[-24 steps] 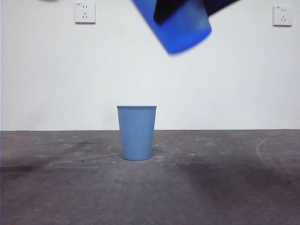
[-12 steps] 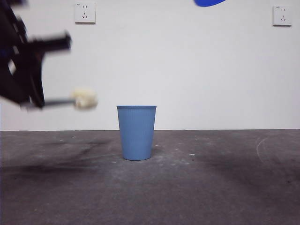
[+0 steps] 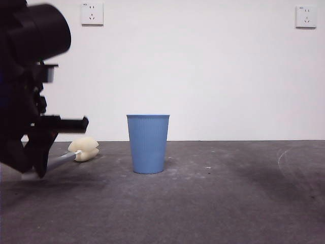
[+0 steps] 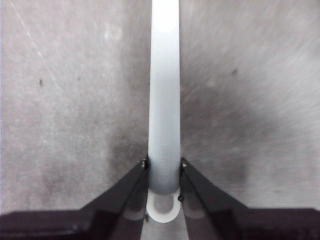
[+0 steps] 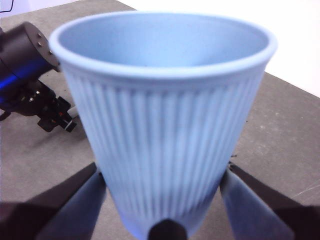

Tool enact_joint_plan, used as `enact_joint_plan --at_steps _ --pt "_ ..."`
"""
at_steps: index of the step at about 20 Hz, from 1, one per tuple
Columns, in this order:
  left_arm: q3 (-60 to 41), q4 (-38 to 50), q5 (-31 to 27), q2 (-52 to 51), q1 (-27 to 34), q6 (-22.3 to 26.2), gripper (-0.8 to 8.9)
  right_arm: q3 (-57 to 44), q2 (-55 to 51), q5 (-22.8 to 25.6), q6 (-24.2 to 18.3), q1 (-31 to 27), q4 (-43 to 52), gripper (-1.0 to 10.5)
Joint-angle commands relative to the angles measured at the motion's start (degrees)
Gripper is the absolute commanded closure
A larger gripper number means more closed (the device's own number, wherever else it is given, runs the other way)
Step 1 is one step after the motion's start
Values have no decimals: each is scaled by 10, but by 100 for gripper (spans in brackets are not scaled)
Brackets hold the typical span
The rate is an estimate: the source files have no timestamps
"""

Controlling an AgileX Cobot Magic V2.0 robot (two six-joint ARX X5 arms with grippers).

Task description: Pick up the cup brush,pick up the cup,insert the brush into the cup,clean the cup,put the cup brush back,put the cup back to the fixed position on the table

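My left gripper (image 4: pixel 163 170) is shut on the cup brush's grey handle (image 4: pixel 164 100), just above its white looped tip (image 4: pixel 162 214). In the front view that arm (image 3: pixel 28 137) fills the left edge. The brush points to the right, its cream sponge head (image 3: pixel 84 148) low over the table (image 3: pixel 213 203). I cannot tell whether the sponge touches the table. My right gripper (image 5: pixel 162 192) is shut on the cup (image 5: pixel 165 120), a ribbed blue cup held upright high above the table. It is out of the front view.
A second, identical blue cup (image 3: pixel 148 144) stands upright at the table's middle, right of the sponge head. The right wrist view shows the left arm (image 5: pixel 27 70) far below near the table. Two wall sockets (image 3: pixel 92 13) sit on the white back wall.
The held cup rose out of the front view's top. The left arm came in from the left and lowered the brush from mid-height to just above the table.
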Motion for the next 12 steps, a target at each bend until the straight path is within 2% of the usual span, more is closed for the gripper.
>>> enact_joint_plan --at_steps 1,4,8,9,11,12 --pt "-3 7 6 23 7 30 822 3 0 2 9 1 5 963" --pt "-3 8 8 40 7 58 822 3 0 2 9 1 5 963" --pt "-3 -3 8 44 9 58 803 3 0 2 14 1 -2 963" --pt "-3 -7 8 44 9 59 747 3 0 2 18 1 -7 963" --pt "-2 -17 9 44 9 59 508 3 0 2 17 1 -14 963" --pt "-2 -20 15 43 9 59 431 3 0 2 17 1 -13 963"
